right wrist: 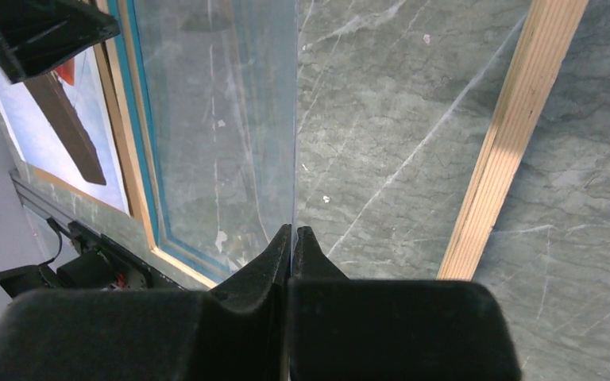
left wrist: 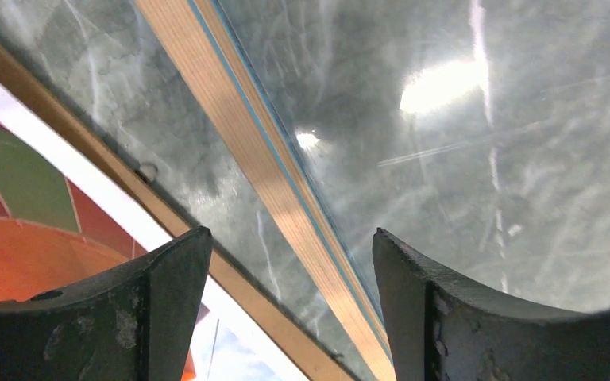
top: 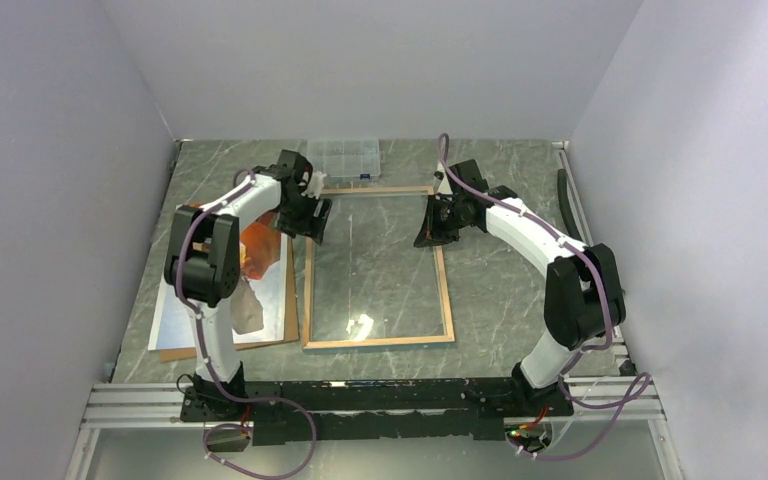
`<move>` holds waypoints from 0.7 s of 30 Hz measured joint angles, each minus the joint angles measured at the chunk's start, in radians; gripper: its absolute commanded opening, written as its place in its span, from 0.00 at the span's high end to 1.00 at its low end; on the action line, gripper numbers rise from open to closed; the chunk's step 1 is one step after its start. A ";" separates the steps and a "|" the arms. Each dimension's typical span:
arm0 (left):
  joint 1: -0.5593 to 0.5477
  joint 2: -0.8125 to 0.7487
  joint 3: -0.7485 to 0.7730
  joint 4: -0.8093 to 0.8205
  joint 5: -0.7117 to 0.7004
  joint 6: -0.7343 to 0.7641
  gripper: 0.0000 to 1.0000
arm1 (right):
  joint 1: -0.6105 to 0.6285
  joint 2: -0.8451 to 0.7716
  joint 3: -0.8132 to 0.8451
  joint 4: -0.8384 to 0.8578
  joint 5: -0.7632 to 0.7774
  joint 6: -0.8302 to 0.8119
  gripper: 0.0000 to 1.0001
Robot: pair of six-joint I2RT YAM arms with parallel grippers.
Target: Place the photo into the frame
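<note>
The frame (top: 447, 290) lies flat mid-table, wood-coloured back up, with its rail showing in the left wrist view (left wrist: 262, 159) and the right wrist view (right wrist: 508, 135). My right gripper (top: 428, 228) (right wrist: 295, 230) is shut on the edge of the clear pane (right wrist: 222, 119), which slants up from inside the frame. My left gripper (top: 315, 222) (left wrist: 286, 238) hangs open over the frame's left rail near its far corner, holding nothing. The photo (top: 265, 262) (left wrist: 16, 230) (right wrist: 24, 119), an orange balloon on pale sky, lies face up left of the frame, partly hidden by the left arm.
A thin brown backing board (top: 220, 350) (left wrist: 246, 298) lies under the photo. A clear plastic compartment box (top: 343, 160) stands behind the frame at the back. Grey walls close in both sides, and the arms' black base rail (top: 380, 395) runs along the near edge.
</note>
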 measured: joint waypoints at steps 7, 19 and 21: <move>0.100 -0.113 0.032 -0.076 0.124 0.029 0.21 | 0.000 -0.021 0.000 0.029 -0.027 0.000 1.00; 0.159 -0.110 -0.118 -0.003 0.078 0.029 0.34 | 0.000 -0.084 -0.001 0.107 -0.077 0.028 1.00; 0.154 -0.079 -0.138 0.000 0.077 0.027 0.36 | 0.000 -0.087 -0.008 0.120 -0.079 0.033 1.00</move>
